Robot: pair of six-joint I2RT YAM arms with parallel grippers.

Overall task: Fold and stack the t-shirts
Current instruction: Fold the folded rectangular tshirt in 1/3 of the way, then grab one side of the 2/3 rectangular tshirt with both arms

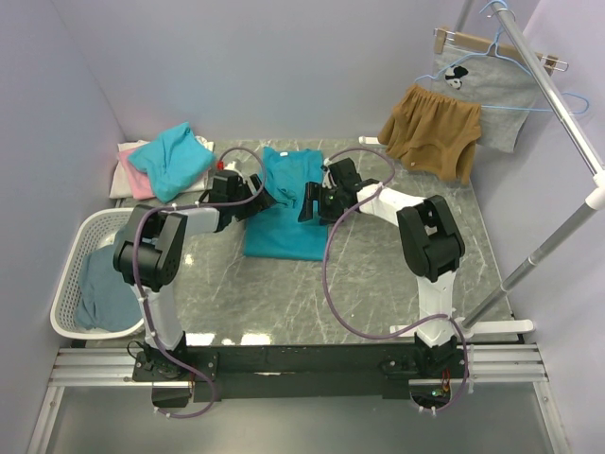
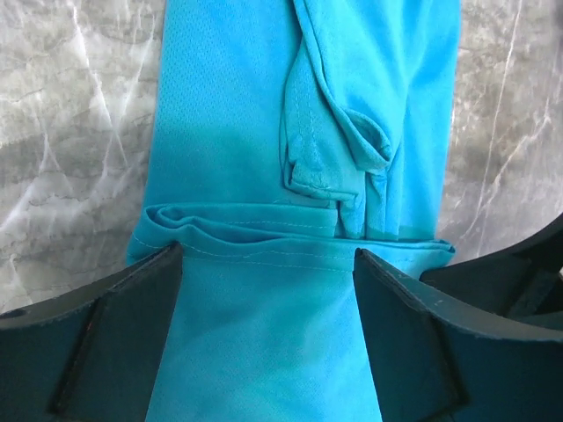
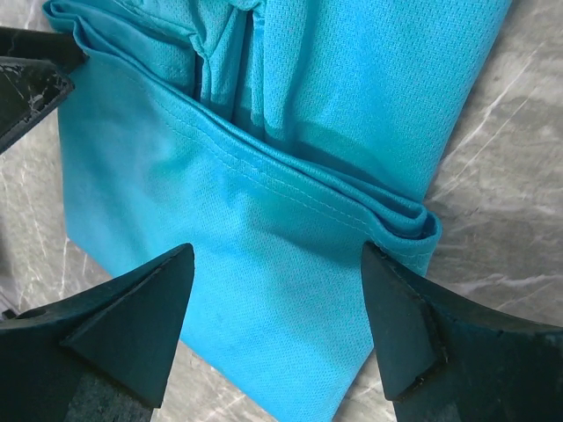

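A teal t-shirt (image 1: pixel 284 227) lies on the marble table (image 1: pixel 378 274), its sides folded in to a long strip and its hem doubled over. My left gripper (image 1: pixel 261 200) hovers over its left side and my right gripper (image 1: pixel 308 204) over its right side. Both are open and empty. In the left wrist view the jaws (image 2: pixel 266 257) stand wide apart over the folded hem (image 2: pixel 255 237). In the right wrist view the jaws (image 3: pixel 277 255) stand wide apart over the shirt's layered corner (image 3: pixel 396 220). More tees are piled at the back left: teal (image 1: pixel 175 156), pink (image 1: pixel 138 178), white (image 1: pixel 123 161).
A white laundry basket (image 1: pixel 68 274) at the left edge holds a slate-blue garment (image 1: pixel 99 288). Tan-brown shorts (image 1: pixel 430 132) and a grey printed garment (image 1: pixel 487 90) hang from a rack (image 1: pixel 558 104) at the back right. Purple cables loop over the table.
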